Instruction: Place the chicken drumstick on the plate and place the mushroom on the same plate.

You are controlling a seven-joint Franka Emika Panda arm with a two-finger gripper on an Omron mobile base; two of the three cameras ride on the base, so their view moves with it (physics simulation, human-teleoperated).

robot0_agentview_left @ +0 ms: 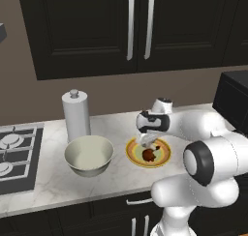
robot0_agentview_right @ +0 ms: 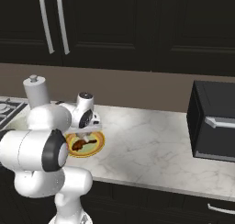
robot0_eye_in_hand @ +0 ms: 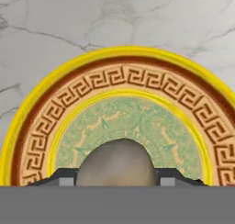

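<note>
The mushroom [robot0_eye_in_hand: 115,162], a rounded grey-beige cap, sits nearest the hand camera, wedged between the two dark fingertips [robot0_eye_in_hand: 62,176] of the gripper [robot0_eye_in_hand: 115,179], which press against its sides; the pincer is clamped on the mushroom. Directly behind it lies the plate [robot0_eye_in_hand: 41,122], with its yellow rim, its brown key-pattern band and its pale green centre, so the mushroom is held above the plate's centre and not yet set down. In the left base view, from left to right, the gas hob [robot0_agentview_left: 14,153], the paper towel roll [robot0_agentview_left: 76,115], the cream bowl [robot0_agentview_left: 89,155] and the plate [robot0_agentview_left: 133,153] stand on the marble counter [robot0_agentview_left: 48,186]; the chicken drumstick [robot0_agentview_left: 149,155] already lies on the plate, with the gripper [robot0_agentview_left: 148,142] just above it. Judged from this, the first placement is done and the second is at the release stage. Risk: the drumstick lies close under the fingers, so a release from height could let the round cap strike it and roll off the shallow rim onto the counter; a further descent could press the fingers into the drumstick. The hand view gives the grip and the plate pattern. The right base view adds the drumstick [robot0_agentview_right: 79,145], the plate [robot0_agentview_right: 98,144] and a black microwave [robot0_agentview_right: 213,122] well apart to the right.
</note>
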